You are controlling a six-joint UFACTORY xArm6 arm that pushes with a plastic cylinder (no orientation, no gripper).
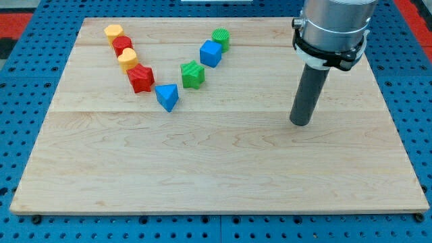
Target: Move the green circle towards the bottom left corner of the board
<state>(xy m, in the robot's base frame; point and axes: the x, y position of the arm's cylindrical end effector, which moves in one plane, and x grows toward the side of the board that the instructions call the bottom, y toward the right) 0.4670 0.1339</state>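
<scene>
**Eight blocks in a V, tip off to the right**

Wooden board (pixel 223 169) on blue pegboard. Left arm of the V, upper left, running down: yellow block (pixel 113 31), red block (pixel 122 45), second yellow block (pixel 127 59), red star (pixel 141 78). Blue triangle (pixel 167 96) sits at the bottom point of the V. Right arm going up: green star (pixel 192 73), blue cube (pixel 210 53), then green circle (pixel 221 38) at the top end, touching or just beside the cube (near the view's top edge of the board). My tip (pixel 301 123) rests on bare wood well apart from every block, right of centre. No fingers on this rod, so nothing spread or pinching.
</scene>
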